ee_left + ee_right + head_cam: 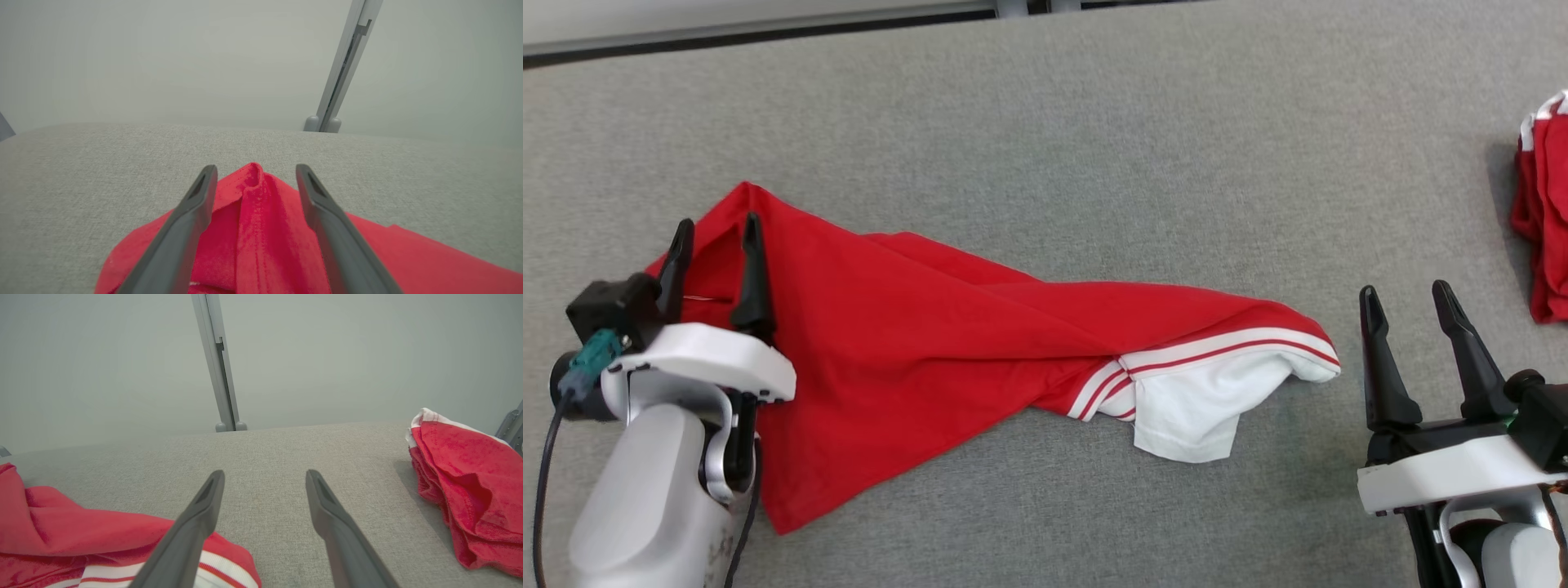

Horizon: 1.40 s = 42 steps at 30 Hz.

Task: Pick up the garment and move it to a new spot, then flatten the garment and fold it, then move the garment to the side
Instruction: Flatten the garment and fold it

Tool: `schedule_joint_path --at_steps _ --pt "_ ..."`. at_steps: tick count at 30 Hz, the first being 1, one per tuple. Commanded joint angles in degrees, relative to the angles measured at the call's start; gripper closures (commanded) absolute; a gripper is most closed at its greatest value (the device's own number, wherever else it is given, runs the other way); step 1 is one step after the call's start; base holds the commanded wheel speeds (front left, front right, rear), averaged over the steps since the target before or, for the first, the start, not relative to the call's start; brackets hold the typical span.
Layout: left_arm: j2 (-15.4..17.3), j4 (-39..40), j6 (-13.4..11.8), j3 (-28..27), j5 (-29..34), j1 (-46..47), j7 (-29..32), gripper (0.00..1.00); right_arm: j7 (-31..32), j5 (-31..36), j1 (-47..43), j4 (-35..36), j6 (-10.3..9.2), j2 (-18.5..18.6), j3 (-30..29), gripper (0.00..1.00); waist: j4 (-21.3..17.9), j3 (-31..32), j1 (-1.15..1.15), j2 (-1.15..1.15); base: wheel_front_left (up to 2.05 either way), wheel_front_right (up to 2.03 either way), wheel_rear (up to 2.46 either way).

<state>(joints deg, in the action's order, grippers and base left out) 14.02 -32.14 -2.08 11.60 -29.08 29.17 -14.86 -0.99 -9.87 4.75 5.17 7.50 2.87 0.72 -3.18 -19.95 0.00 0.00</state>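
Lower left of the head view: left gripper, two dark fingers spread wide apart, pinching nothing. Just under those fingers, the left end of the garment, a pointy red corner folded over on itself. Hard to tell if touching the cloth or just above it. In the left wrist view, same spread fingers at the bottom middle, with a bumpy red fold of the garment poking up between them. Behind that, a grey post at the upper right and a plain pale wall. Next, across the middle of the head view: garment lying long and crumpled on the soft grey table, from the left side to right of the middle. Mostly bright red, with big loose folds slanting across it. At its right end, white stripes with a thin red line between them, then a floppy white part hanging toward the bottom of the frame. Not flat, not neatly folded. Then, at the lower right: right gripper, fingers also spread wide, holding nothing, over bare table, close beside the white end but apart from it. In the right wrist view, striped end of the garment at the lower left, by the left finger. Last, at the far right edge: another pile of cloth, red with a white edge, partly cut off, well apart from the garment.
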Motion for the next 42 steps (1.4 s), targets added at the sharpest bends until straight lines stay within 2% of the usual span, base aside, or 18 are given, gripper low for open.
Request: schedule_joint_path --at_steps 1,9,17,25,36,42 --pt "0.2 3.4 -1.3 -1.1 1.3 -2.5 -0.3 0.0 0.4 0.9 -0.6 0.3 -0.02 0.1 -0.2 0.0 1.5 2.4 0.0 0.0 0.0 0.0 0.0" --pt "-1.3 19.1 -4.8 -3.3 6.1 -16.6 -0.4 0.0 2.5 1.8 -3.7 0.9 -0.02 0.1 -0.8 0.0 3.5 9.3 0.0 0.0 0.0 0.0 0.0" --pt "-1.1 27.6 -7.5 -1.8 8.4 -28.0 -0.1 0.0 4.2 1.6 -8.4 1.9 -0.02 0.3 -0.7 0.0 4.4 15.0 0.0 0.0 0.0 0.0 0.0" --pt "-0.2 30.9 -9.2 -0.2 10.1 -33.3 2.0 0.0 5.3 1.1 -11.3 2.4 -0.02 0.3 -0.6 0.0 4.5 17.7 0.0 0.0 0.0 0.0 0.0" --pt "0.3 32.9 -9.9 0.9 10.4 -34.1 4.2 0.0 5.7 1.0 -11.6 3.1 -0.02 0.5 -0.8 0.0 4.4 18.1 0.0 0.0 0.0 0.0 0.0" --pt "0.3 30.2 -8.2 2.7 9.8 -31.3 6.8 0.0 5.9 1.0 -11.0 3.4 -0.02 0.4 -0.7 0.0 5.2 16.8 0.0 0.0 0.0 0.0 0.0"
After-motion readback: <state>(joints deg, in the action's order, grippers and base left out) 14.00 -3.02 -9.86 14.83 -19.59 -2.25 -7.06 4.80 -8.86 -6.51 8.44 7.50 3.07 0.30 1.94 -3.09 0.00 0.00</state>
